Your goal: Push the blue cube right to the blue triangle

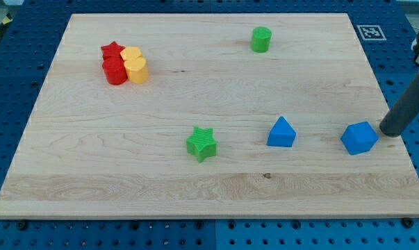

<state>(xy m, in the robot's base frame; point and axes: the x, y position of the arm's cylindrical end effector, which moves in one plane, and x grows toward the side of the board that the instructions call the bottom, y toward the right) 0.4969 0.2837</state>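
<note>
Camera view (single cam). Wooden table (209, 187) fills most of frame; blue perforated base (404, 42) shows around its edges.

Arm: dark rod enters from the view's right edge, upper part cut off by frame border, so mount and arm body can't be made out. My tip (388, 132) sits on table surface just beside the blue cube (358, 137), on the cube's right side, approx. touching; exact contact hard to confirm at this res. End effector is a plain rod w/ no jaws, so no released/clenched state applies; nothing grasped.

Task items: blue cube lies near the view's right, lower-mid area of table. Blue triangle (281, 132) lies to the cube's left, apart from it, at approx. same height in view.

Other items: green star (201, 144) left of blue triangle, slightly lower. Green cylinder (261, 39) near the view's top, centre-right. Cluster at upper left: red star (112, 51), red block (115, 71), two yellow blocks (133, 64), all touching; shapes of red block and yellow pair hard to tell. Fiducial marker (368, 31) at top right, off table.
</note>
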